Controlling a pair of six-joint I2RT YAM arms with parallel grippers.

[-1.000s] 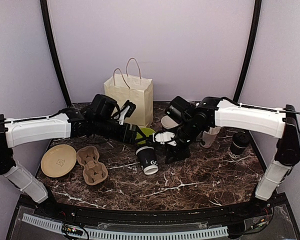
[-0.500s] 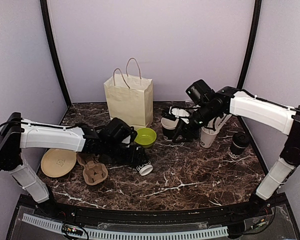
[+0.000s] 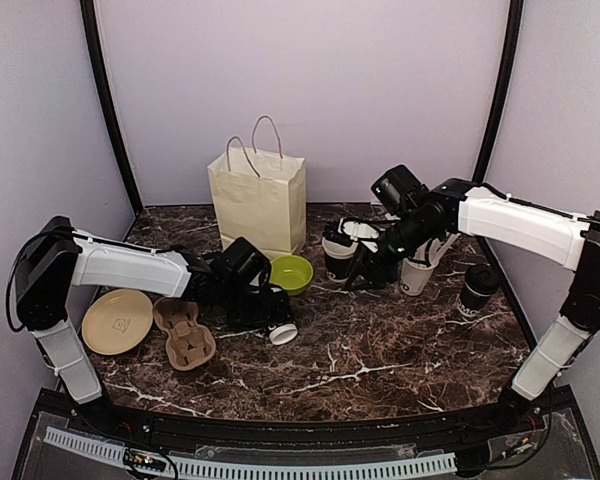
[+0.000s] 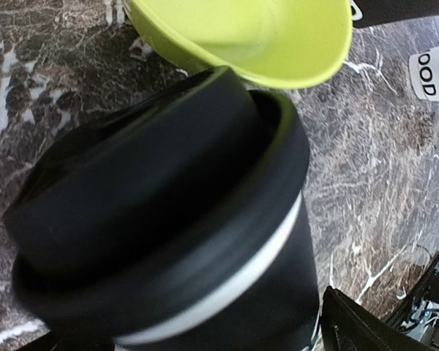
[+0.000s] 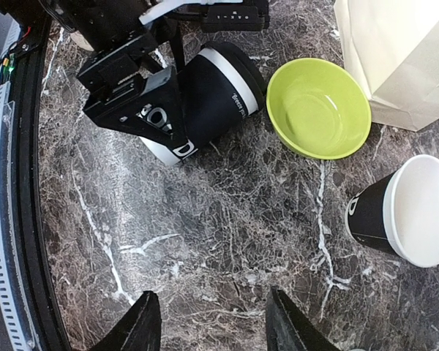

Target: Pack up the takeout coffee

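Left gripper [image 3: 271, 316] wide open around black lidded paper coffee cup [image 5: 205, 91]; cup on its side on dark marble table [image 3: 380, 350], lid end just beside lime-green bowl [image 5: 318, 110]; right gripper [image 5: 216, 325] fingers spread, nothing between, open-top black cup [image 5: 406, 212] near; black cups: four countable, one partly hidden behind right arm; bowl: one; tan paper bag [image 3: 258, 200]: one.

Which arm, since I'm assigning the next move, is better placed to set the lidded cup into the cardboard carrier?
Left. The left gripper is wide open around the lidded cup, tilted, beside the cardboard carrier. The right gripper is open and empty, farther away by the unlidded cup.
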